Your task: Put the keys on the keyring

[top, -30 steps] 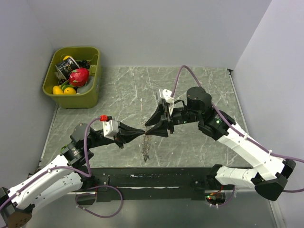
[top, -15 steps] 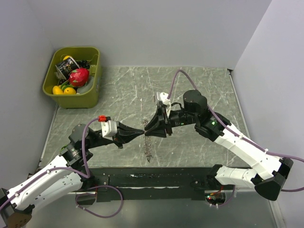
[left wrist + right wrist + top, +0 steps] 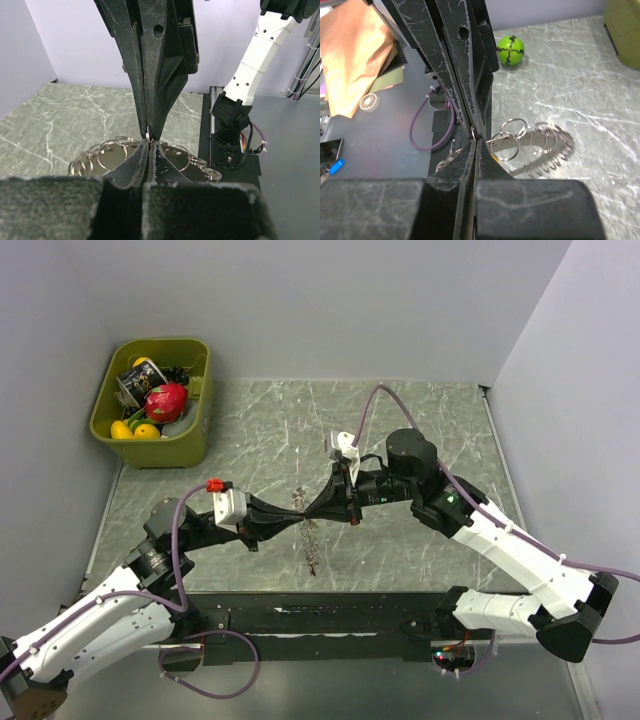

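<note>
My left gripper (image 3: 298, 513) and right gripper (image 3: 311, 510) meet tip to tip above the middle of the marble table (image 3: 420, 430). Both are shut, pinching one thin metal ring of the keyring (image 3: 148, 134) between them. In the left wrist view my own fingertips (image 3: 150, 143) sit just under the right gripper's. The right wrist view shows the same ring (image 3: 472, 131) caught in the left gripper's tips, right above my own (image 3: 476, 140). Several small split rings (image 3: 514, 136) dangle below, lining a spiky band; from above they hang as a grey bunch (image 3: 310, 545). No loose keys can be made out.
An olive bin (image 3: 150, 448) with toy fruit stands at the table's far left corner. A green ball (image 3: 510, 50) lies on the marble past the left arm. The black mounting rail (image 3: 330, 612) runs along the near edge, with the right arm's base (image 3: 231, 116) on it.
My right gripper slid left until its tips met the left gripper's, then closed from open to shut. The hanging rings swung slightly. The left arm barely moved.
</note>
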`<state>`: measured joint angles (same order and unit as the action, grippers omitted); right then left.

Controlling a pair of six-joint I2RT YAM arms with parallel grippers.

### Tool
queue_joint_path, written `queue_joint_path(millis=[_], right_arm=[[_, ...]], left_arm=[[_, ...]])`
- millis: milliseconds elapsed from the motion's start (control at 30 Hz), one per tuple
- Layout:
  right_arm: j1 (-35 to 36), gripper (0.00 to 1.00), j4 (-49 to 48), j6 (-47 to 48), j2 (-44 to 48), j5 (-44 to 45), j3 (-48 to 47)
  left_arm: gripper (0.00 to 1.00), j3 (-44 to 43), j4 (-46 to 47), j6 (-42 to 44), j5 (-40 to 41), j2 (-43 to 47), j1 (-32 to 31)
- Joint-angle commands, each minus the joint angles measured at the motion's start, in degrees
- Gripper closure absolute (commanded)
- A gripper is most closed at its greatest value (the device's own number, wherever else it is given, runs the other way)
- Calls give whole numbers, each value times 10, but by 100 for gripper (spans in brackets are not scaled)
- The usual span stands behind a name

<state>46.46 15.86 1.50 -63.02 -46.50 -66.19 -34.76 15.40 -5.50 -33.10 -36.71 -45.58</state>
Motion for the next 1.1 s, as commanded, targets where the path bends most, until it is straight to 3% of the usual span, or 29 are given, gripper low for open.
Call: queue_joint_path(millis=[0, 100, 200, 233, 333, 500, 633, 1067], right_arm=[[-1, 100, 72, 36, -12, 36, -71], [0, 100, 137, 71, -25, 51, -110], [-1, 100, 193, 99, -39, 63, -146], [-1, 100, 209, 106, -49, 67, -155], [0, 100, 263, 128, -68, 83, -190], [9, 100, 339, 162, -95, 133, -237], [43, 100, 371, 185, -112, 218, -259], [45, 100, 350, 189, -105, 196, -263]], left_arm=[[98, -77, -22, 38, 1, 2, -1], [89, -116, -117, 89, 18, 1, -1], [74, -150, -193, 126, 26, -6, -1], [65, -159, -211, 138, 25, -10, -1], [55, -209, -285, 164, 8, -40, -1], [54, -302, -413, 203, -31, -114, -1], [56, -348, -463, 228, -48, -170, -1], [55, -345, -418, 233, -60, -207, -1]])
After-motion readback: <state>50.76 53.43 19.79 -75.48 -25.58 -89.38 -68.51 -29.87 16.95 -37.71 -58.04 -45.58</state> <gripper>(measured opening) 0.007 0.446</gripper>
